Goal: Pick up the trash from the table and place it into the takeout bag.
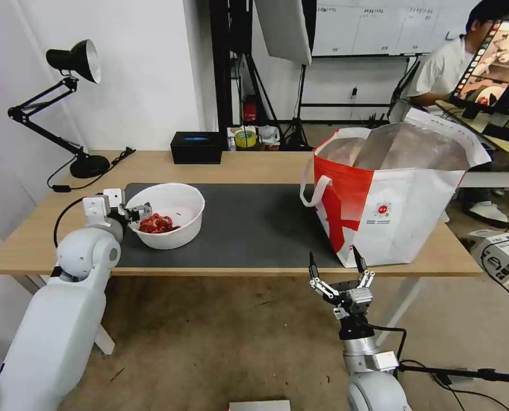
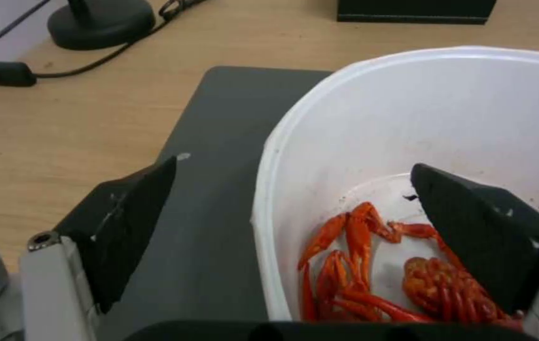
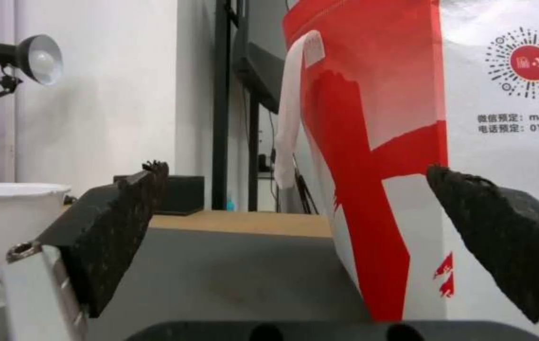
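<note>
The trash in view is a white round bowl (image 1: 172,208) holding red scraps (image 1: 155,224), standing on the left part of the dark mat (image 1: 254,222) on the table (image 1: 254,162). My left gripper (image 1: 133,212) is at the bowl's left rim. In the left wrist view this gripper (image 2: 295,168) is open and straddles the bowl (image 2: 446,113) rim, one finger (image 2: 134,227) outside over the mat, the other (image 2: 477,237) inside above the scraps (image 2: 370,274). The takeout bag (image 1: 403,200) stands open at the right. My right gripper (image 1: 338,268) is open above table height, just in front of the table's front edge, facing the bag (image 3: 370,109).
A black desk lamp (image 1: 75,60) with its cable stands at the table's far left corner. A black rectangular box (image 1: 196,147) sits at the back edge. The bag's white handle (image 1: 310,191) hangs over the mat. A person sits at another desk behind the bag.
</note>
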Controlling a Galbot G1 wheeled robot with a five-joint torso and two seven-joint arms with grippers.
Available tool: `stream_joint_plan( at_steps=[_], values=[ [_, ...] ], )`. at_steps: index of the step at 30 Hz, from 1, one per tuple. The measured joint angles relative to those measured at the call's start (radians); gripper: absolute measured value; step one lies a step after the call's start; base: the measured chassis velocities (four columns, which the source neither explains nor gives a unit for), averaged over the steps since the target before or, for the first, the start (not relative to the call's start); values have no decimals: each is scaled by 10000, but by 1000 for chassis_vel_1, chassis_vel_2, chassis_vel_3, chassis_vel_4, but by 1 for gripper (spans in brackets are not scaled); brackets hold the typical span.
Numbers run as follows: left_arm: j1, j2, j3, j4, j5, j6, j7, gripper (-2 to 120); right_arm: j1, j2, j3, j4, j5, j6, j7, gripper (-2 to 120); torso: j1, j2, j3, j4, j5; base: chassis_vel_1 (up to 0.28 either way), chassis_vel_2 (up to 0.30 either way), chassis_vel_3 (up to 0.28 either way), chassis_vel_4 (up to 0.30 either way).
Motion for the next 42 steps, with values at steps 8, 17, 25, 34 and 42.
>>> stream_joint_plan(
  at_steps=[8,17,25,34,42],
  values=[
    [-173,-3,39,298,-56,-14,1,100,32,25,-7,-66,3,7,6,100,0,0,0,0,0,0,0,0,0],
    [-218,-116,103,475,-54,-23,0,99,126,28,4,-139,33,9,27,100,1,-1,0,0,0,0,0,0,0],
    [-200,-87,76,600,-45,-39,0,70,217,21,-14,-178,33,9,214,100,1,-2,0,0,1,0,0,0,0],
    [-139,-77,30,628,-30,-39,0,36,285,30,-19,-184,33,5,294,100,1,-2,0,0,1,0,0,0,0],
    [-83,-83,-12,553,-19,-44,-9,9,281,-9,-16,-180,37,1,392,100,0,-1,-1,0,2,0,0,0,0]
  ],
)
